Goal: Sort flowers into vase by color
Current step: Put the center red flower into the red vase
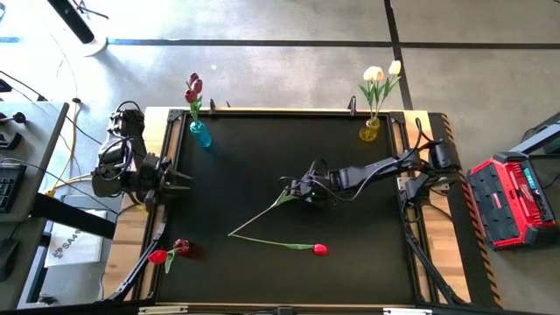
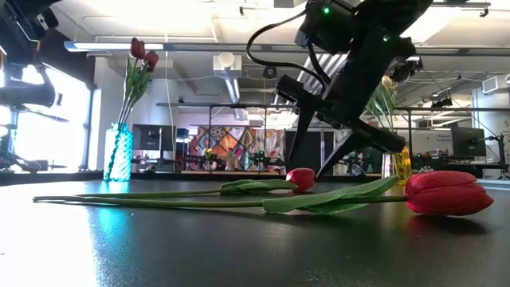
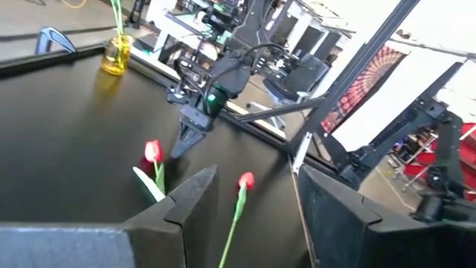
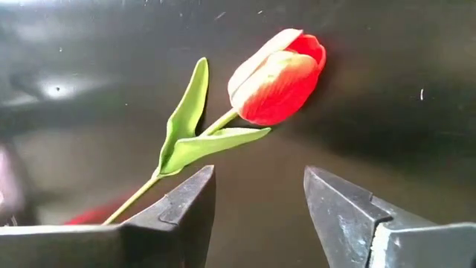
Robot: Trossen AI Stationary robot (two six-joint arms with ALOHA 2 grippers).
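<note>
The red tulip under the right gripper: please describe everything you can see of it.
The red tulip has a closed oval head, red with a paler cream side, a thin green stem and two long pointed leaves, all looking like fabric or plastic. It lies flat on the black table near its middle, another red tulip nearby. The right gripper hangs over it, jaws open, not touching it.

Robotics lab, exposed ceiling ducts [image 2: 227, 76], monitors [image 2: 468, 142] on benches, red equipment case [image 1: 512, 199], concrete floor [image 1: 280, 61]
</note>
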